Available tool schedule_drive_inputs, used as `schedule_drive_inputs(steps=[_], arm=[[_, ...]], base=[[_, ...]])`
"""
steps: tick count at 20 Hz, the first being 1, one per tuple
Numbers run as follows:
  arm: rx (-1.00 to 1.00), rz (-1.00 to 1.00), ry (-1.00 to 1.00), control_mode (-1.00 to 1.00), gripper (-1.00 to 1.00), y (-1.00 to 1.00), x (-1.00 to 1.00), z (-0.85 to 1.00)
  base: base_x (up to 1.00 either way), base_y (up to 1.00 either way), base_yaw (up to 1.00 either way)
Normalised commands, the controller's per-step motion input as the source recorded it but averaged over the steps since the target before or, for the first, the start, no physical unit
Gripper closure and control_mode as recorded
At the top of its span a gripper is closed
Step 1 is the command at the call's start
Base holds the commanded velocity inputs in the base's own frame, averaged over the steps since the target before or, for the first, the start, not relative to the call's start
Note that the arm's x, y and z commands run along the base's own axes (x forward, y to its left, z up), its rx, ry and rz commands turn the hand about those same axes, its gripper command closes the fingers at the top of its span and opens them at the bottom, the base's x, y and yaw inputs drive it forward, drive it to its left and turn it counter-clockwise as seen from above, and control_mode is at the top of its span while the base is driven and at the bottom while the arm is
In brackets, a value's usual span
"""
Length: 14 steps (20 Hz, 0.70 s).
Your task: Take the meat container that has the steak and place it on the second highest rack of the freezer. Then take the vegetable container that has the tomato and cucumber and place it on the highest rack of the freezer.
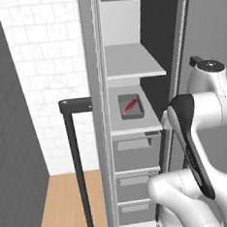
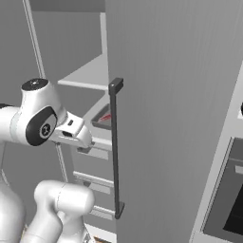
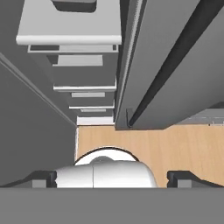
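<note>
Left base view: shallow dark-grey meat container [image 1: 131, 106] with red steak strip [image 1: 130, 105] sits on the second shelf; jaws released, pointing down toward the floor.

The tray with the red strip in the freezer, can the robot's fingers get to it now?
Probably yes. The meat container sits on an open shelf of the freezer, door swung aside, nothing in front. The fingers are open but pointing down, so they'd need turning.
</note>
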Motion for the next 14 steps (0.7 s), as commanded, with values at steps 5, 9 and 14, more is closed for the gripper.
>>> schedule_drive_inputs(steps=[5, 9, 14], arm=[[0.0, 0.0, 0.0, 1.0, -1.0, 0.0, 0.0, 0.0], [0.0, 0.0, 0.0, 1.0, -1.0, 0.0, 0.0, 0.0], [0.0, 0.0, 0.0, 1.0, -1.0, 0.0, 0.0, 0.0]], base=[[-1.0, -0.34, -0.02], [-0.74, -0.95, -0.38], [-0.03, -1.0, -0.53]])
